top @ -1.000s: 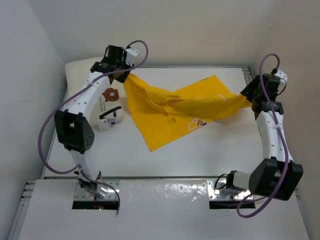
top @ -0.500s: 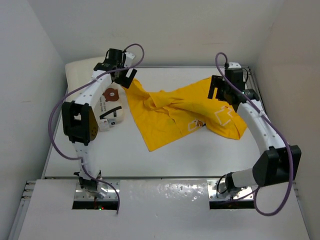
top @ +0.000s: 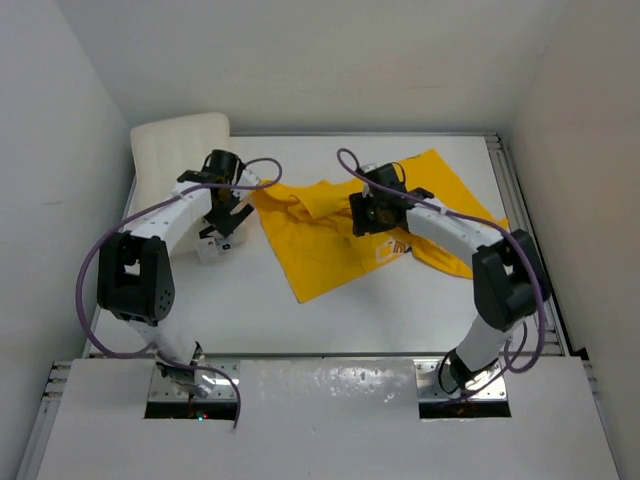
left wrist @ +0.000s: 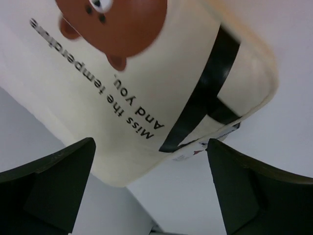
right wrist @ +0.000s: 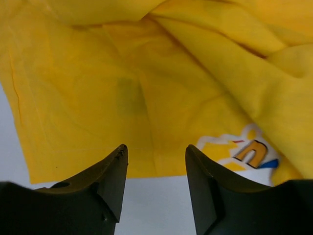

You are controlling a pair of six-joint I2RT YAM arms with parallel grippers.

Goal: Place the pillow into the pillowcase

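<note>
Readable text, two spots only:
- Cream pillow (left wrist: 161,73), left wrist view, upside-down black print beside a brown cartoon bear (left wrist: 115,24): "Miss the temperature", second line "And you."
- Small label (left wrist: 205,147) at the pillow's corner: too small to read.
- Pillowcase (right wrist: 161,88), right wrist view: a single orange "n" (right wrist: 250,152) with a blue edge; the rest of the lettering is folded under.
- Top view: nothing legible.

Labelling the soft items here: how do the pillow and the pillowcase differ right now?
Colour: the pillow is cream-white, the pillowcase bright yellow with a print. Bulk: the pillow is puffy, the pillowcase thin and flat. Pose: the pillow sits smooth in the far left corner, the pillowcase lies crumpled in the middle of the table. Both are soft fabric things, lying apart.
</note>
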